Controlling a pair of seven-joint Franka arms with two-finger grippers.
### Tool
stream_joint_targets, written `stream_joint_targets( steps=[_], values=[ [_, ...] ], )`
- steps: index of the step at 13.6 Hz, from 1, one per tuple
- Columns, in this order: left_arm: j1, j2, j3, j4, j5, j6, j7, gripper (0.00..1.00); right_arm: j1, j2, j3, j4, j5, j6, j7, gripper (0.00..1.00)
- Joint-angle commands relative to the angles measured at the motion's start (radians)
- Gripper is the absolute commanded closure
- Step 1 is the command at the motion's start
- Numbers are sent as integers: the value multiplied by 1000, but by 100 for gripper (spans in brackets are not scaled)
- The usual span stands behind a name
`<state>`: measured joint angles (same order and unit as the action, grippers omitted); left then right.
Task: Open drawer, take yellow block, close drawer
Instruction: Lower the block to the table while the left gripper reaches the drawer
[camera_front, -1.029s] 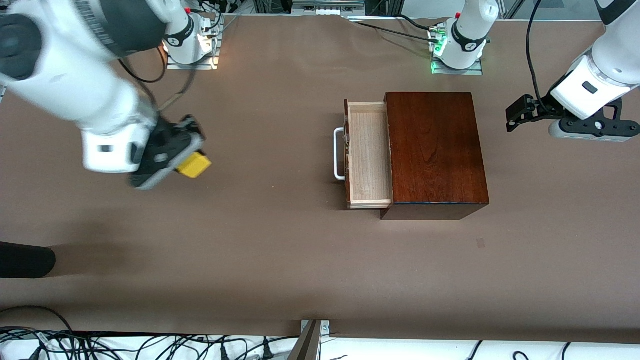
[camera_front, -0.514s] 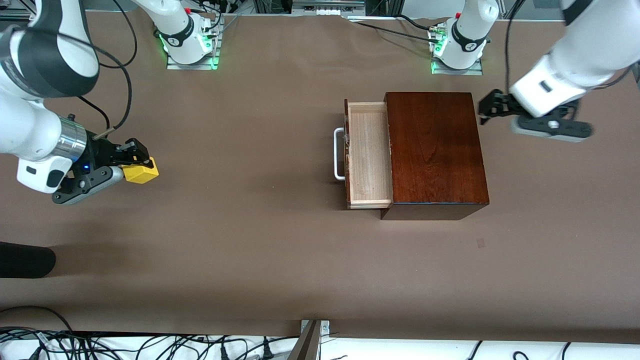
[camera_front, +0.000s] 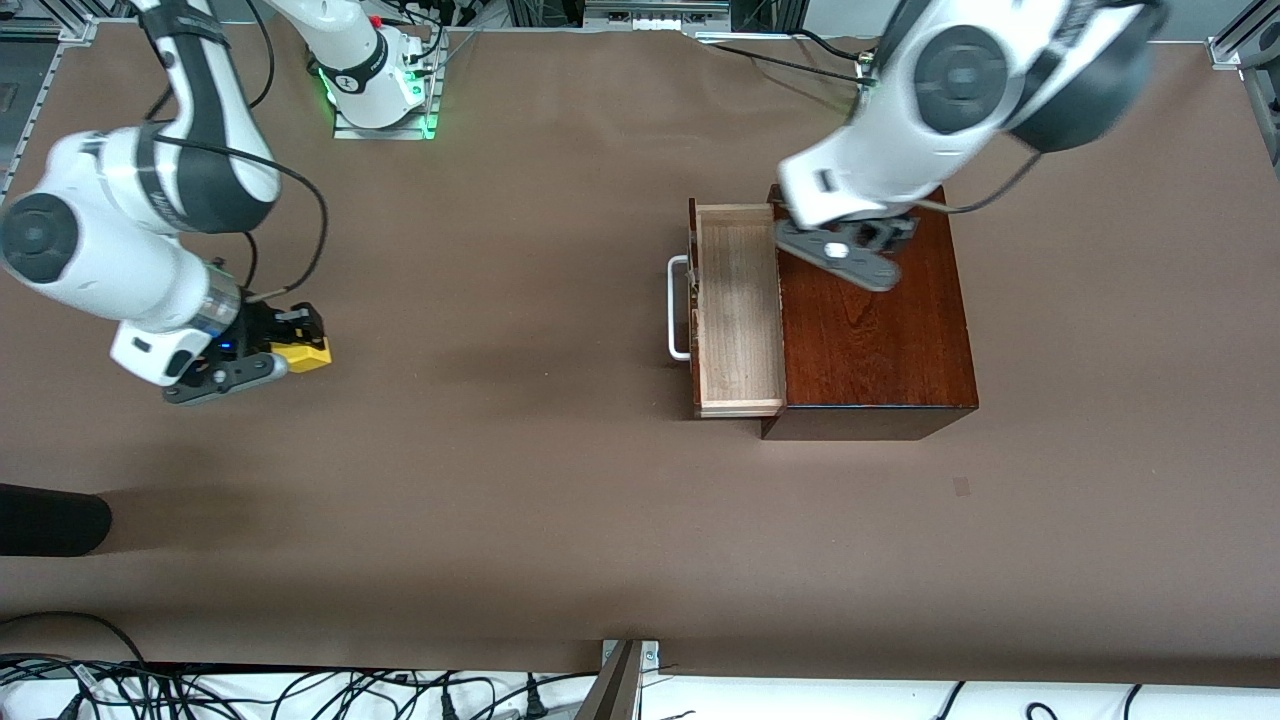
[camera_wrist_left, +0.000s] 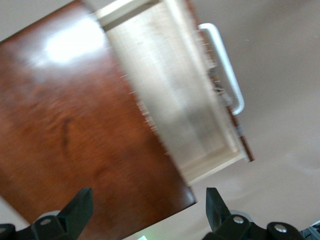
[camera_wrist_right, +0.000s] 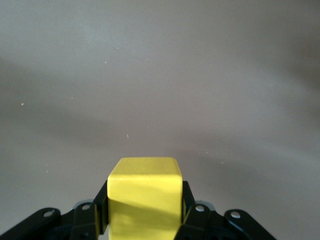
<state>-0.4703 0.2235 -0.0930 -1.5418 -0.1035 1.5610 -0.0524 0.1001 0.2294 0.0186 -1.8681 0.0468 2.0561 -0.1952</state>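
Observation:
The drawer (camera_front: 738, 300) of the dark reddish-brown wooden box (camera_front: 870, 330) stands pulled out toward the right arm's end, its pale inside empty and its white bar handle (camera_front: 678, 305) showing. My right gripper (camera_front: 290, 345) is shut on the yellow block (camera_front: 305, 353), well above the table near the right arm's end. In the right wrist view the block (camera_wrist_right: 145, 195) sits between the gripper's (camera_wrist_right: 145, 212) fingers. My left gripper (camera_front: 880, 235) hovers over the box top, open and empty. The left wrist view shows the gripper (camera_wrist_left: 146, 215) over the box top (camera_wrist_left: 65, 135), with the drawer (camera_wrist_left: 175, 95) and handle (camera_wrist_left: 225, 75) there too.
A black rounded object (camera_front: 50, 520) lies at the table's edge at the right arm's end, nearer the front camera. Cables (camera_front: 300, 690) run along the near edge. The arm bases (camera_front: 375, 85) (camera_front: 915, 90) stand at the table's back edge.
My left arm swung from off the box's side to over the box top. My right gripper, still holding the yellow block, shifted and sank lower over the table.

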Motion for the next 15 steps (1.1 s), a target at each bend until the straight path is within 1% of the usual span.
stream_joint_targets(
  steps=[1, 2, 3, 4, 6, 7, 9, 11, 12, 13, 15],
  values=[
    [-83, 80, 15, 78, -5, 81, 130, 0, -19, -55, 21, -149, -16, 149, 26, 100],
    [-85, 97, 15, 80, -7, 106, 210, 0, -19, -53, 24, -201, -16, 223, 57, 100],
    [-87, 103, 15, 74, -5, 141, 270, 0, -19, -52, 47, -242, -18, 277, 104, 100],
    [-93, 111, 13, 68, -8, 204, 333, 0, -19, -42, 59, -264, -19, 313, 153, 100],
    [-135, 161, 10, 71, -4, 293, 442, 0, -19, -6, 64, -270, -34, 334, 226, 100],
    [-151, 180, 10, 69, -1, 309, 465, 0, -19, 13, 64, -276, -51, 341, 262, 100],
    [-154, 198, 9, 68, -5, 303, 554, 0, -23, 27, 64, -328, -67, 422, 295, 100],
    [-192, 229, 9, 71, -2, 332, 566, 0, -36, 53, 64, -361, -67, 492, 306, 100],
    [-211, 252, 7, 69, 11, 388, 598, 0, -42, 70, 64, -362, -67, 504, 307, 100],
    [-255, 267, 9, 71, 30, 430, 647, 0, -48, 77, 64, -364, -67, 507, 307, 100],
    [-280, 298, 9, 69, 68, 439, 669, 0, -48, 87, 64, -379, -70, 519, 307, 100]
  ],
)
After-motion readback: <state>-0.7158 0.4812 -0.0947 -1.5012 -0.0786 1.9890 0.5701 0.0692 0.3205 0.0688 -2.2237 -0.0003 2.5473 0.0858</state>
